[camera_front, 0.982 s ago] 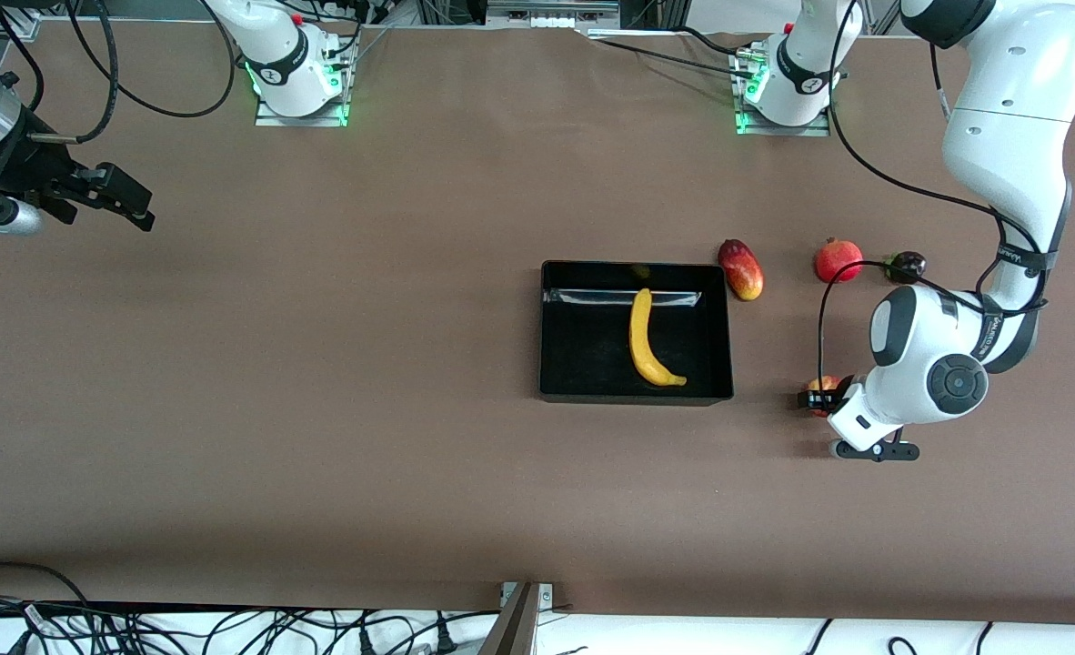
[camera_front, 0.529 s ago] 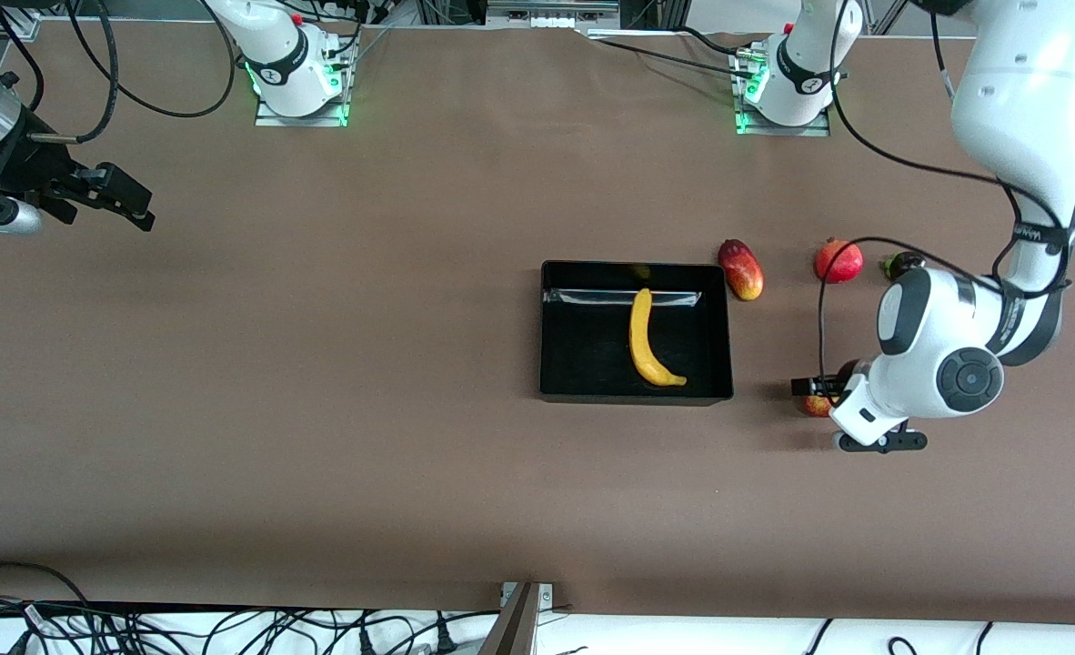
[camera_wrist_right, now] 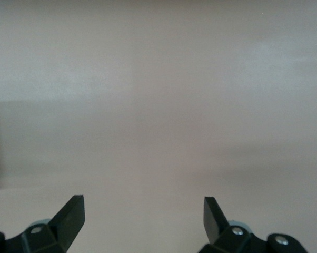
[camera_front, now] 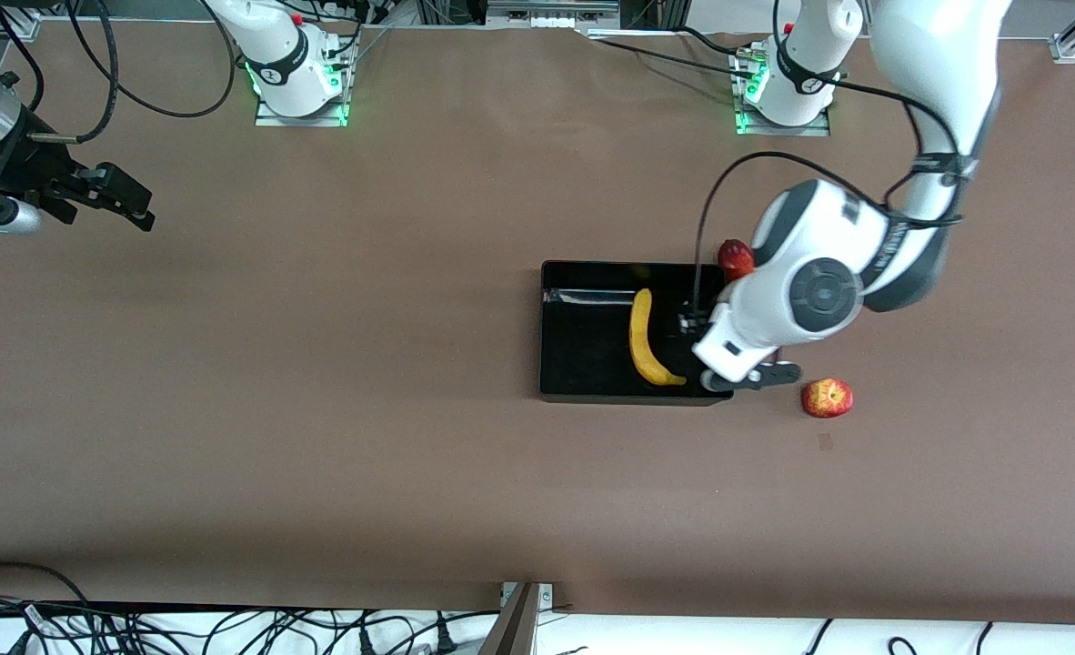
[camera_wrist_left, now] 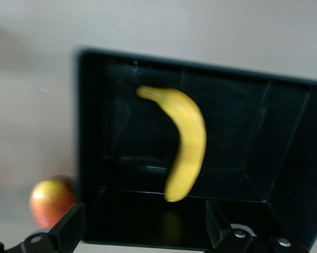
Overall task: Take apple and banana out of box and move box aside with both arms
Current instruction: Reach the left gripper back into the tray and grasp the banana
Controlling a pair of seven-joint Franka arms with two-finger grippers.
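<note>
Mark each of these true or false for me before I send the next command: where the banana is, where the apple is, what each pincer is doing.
1. The banana lies inside the black tray. True.
2. The apple is in the tray too. False: it sits on the table beside the tray, toward the left arm's end.
3. The left pincer is shut on the apple. False: it is open and empty, over the tray's edge.
4. The right pincer is open, over bare table at the right arm's end, waiting. True.
5. The mango lies in the tray. False: it is outside, partly hidden by the left arm.
</note>
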